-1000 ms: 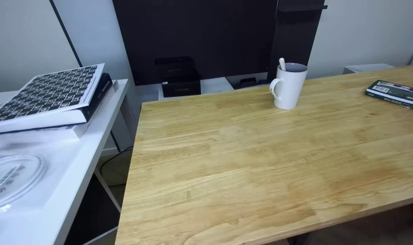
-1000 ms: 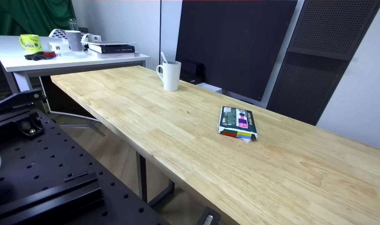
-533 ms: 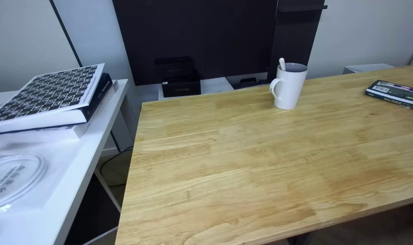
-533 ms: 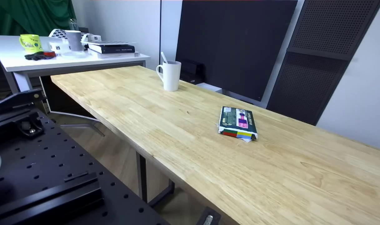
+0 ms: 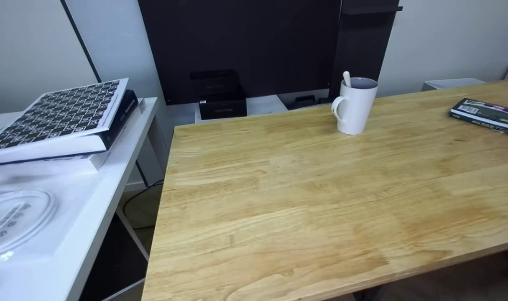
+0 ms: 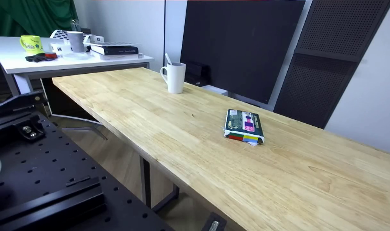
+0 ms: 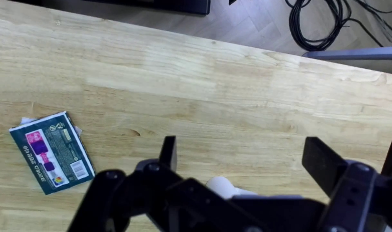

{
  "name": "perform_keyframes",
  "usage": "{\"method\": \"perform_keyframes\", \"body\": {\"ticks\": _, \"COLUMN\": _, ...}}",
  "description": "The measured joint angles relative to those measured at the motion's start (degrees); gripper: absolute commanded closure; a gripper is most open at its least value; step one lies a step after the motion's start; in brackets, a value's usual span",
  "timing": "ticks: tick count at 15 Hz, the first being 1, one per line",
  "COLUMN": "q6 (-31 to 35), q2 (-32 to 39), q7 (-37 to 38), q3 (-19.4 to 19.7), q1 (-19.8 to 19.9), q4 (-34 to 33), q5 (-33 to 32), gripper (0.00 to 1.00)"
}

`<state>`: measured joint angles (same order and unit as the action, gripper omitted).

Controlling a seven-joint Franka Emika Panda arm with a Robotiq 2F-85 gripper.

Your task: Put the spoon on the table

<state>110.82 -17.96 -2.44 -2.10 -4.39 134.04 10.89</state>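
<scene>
The spoon is pale and slender and leans inside the white mug, its upper end above the rim, in both exterior views (image 5: 346, 78) (image 6: 168, 58). Its lower part is hidden in the mug. The white mug (image 5: 356, 108) (image 6: 175, 78) stands upright near the far edge of the light wooden table (image 5: 279, 200) (image 6: 182, 128). In the wrist view part of the mug (image 7: 221, 186) shows behind the gripper's linkage; the spoon is hidden there. My gripper (image 7: 241, 141) is open, with nothing between its fingers, above the table (image 7: 215, 106). It is out of both exterior views.
A dark green packet (image 6: 244, 125) lies on the table, also in the wrist view (image 7: 52, 153). A white side table (image 6: 76, 65) with books (image 5: 61, 117) and cups stands beyond the table's end. A black perforated platform (image 6: 85, 195) runs alongside. Coiled cables (image 7: 321, 29) lie on the floor.
</scene>
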Motion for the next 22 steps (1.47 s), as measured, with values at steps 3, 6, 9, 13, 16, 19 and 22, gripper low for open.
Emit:
{"method": "perform_keyframes", "body": {"ticks": 3, "q6": -0.08, "q2": 9.57, "q7": -0.70, "q3": 0.91, "q1": 1.95, "q4": -8.57, "q5": -4.99, "gripper": 0.00}}
{"method": "perform_keyframes", "body": {"ticks": 6, "q6": -1.21, "q2": 18.64, "q7": -0.49, "q3": 0.78, "q1": 2.31, "q4": -17.92, "q5": -14.20, "gripper": 0.00}}
{"method": "perform_keyframes", "body": {"ticks": 9, "q6": -4.08, "q2": 26.28, "q7": -0.44, "q3": 0.25, "q1": 1.63, "q4": -27.42, "q5": -22.42, "gripper": 0.00}}
{"method": "perform_keyframes", "body": {"ticks": 13, "q6": -8.10, "q2": 34.72, "q7": -0.76, "q3": -0.44, "q1": -0.98, "q4": -38.61, "q5": -30.91, "gripper": 0.00}}
{"method": "perform_keyframes", "body": {"ticks": 16, "q6": -9.11, "q2": 40.20, "q7": -2.29, "q3": -0.89, "q1": -3.54, "q4": -45.72, "q5": -35.18, "gripper": 0.00}}
{"method": "perform_keyframes", "body": {"ticks": 19, "q6": -9.44, "q2": 45.39, "q7": -4.78, "q3": -1.40, "q1": -6.36, "q4": -52.44, "q5": -37.91, "gripper": 0.00}}
{"method": "perform_keyframes", "body": {"ticks": 22, "q6": -10.19, "q2": 50.18, "q7": -6.96, "q3": -1.81, "q1": -9.25, "q4": -58.43, "q5": -38.86, "gripper": 0.00}}
